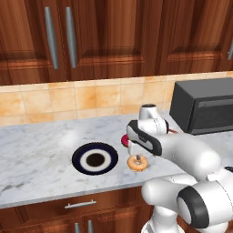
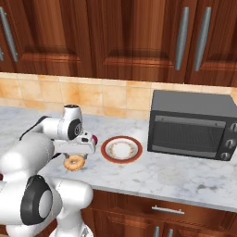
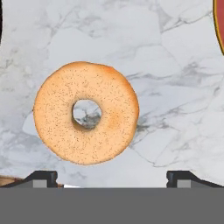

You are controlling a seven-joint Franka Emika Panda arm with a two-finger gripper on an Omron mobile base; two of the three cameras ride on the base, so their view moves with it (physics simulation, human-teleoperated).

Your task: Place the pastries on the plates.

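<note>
The orange-tan glazed doughnut point(image 3: 86, 112) lies flat on the marble counter, also seen as the doughnut point(image 1: 137, 163) and the doughnut point(image 2: 74, 162). My gripper point(image 3: 111, 177) hangs just above it, open, with its tips wide apart and nothing between them. From the base cameras the gripper point(image 1: 137, 156) and the gripper point(image 2: 73, 156) point straight down over that ring. The pink doughnut point(image 1: 124, 140) peeks out behind the hand, mostly hidden. The dark plate point(image 1: 81, 159) lies to the left. The white, red-rimmed plate point(image 2: 111, 150) lies to the right.
A black microwave point(image 2: 192, 125) stands on the counter at the right, against the tiled backsplash. Wooden cabinets hang above. The counter's front edge point(image 1: 68, 193) runs close below the doughnut. A reddish curved edge point(image 3: 220, 22) shows at the hand view's top right.
</note>
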